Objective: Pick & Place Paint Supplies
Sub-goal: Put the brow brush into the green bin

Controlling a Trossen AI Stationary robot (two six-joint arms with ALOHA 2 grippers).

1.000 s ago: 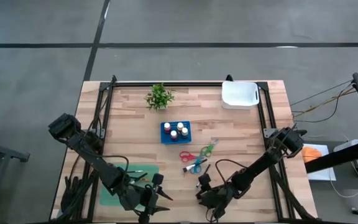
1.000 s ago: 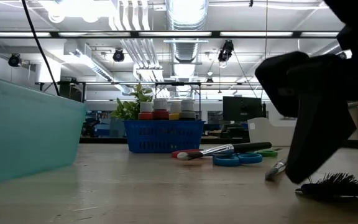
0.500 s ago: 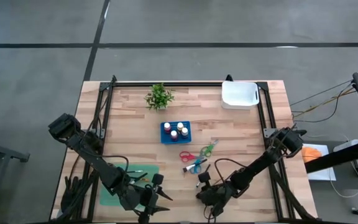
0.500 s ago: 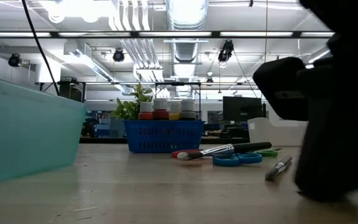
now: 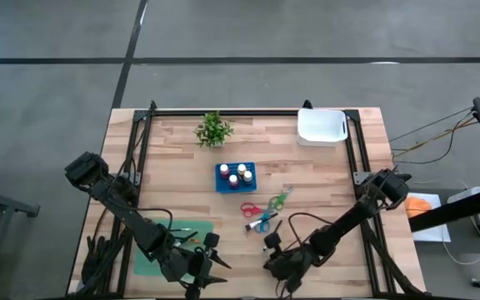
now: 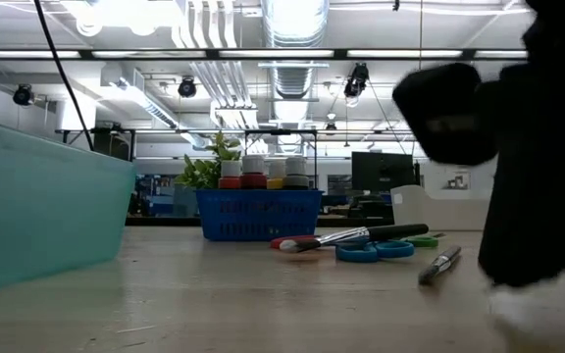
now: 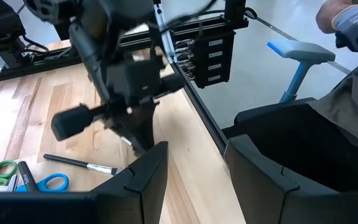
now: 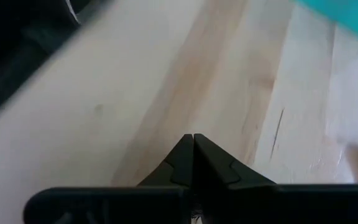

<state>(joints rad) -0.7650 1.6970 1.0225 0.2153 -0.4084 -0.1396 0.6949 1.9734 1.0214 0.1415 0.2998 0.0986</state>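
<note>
A blue basket [image 5: 236, 176] holding paint bottles with white caps stands mid-table. Nearer lie red [image 5: 251, 207], blue [image 5: 263, 222] and green [image 5: 279, 200] scissors, with a thin dark brush [image 5: 271, 232] beside them. My right gripper [image 8: 193, 140] is shut, with nothing showing between its fingers. It points down just above the wood near the front edge, short of the brush [image 7: 79, 163]. My left gripper [image 7: 194, 180] stands open beside the teal tray [image 5: 173, 243], empty. My right gripper's shut fingertips point down at the tabletop. A pale blurred thing [image 6: 547, 306] shows under them in the low view. I cannot tell what it is or whether the fingers touch it.
A small green potted plant [image 5: 213, 129] and a white bin [image 5: 321, 127] stand at the far edge. Black frame rails [image 5: 136, 158] run along both sides of the table. A person's gloved hand [image 7: 353, 25] and a blue chair [image 7: 300, 53] show beyond the table.
My right gripper has shut, staying low near the front edge. The dark bristly thing seen under it a second ago in the low view no longer shows.
</note>
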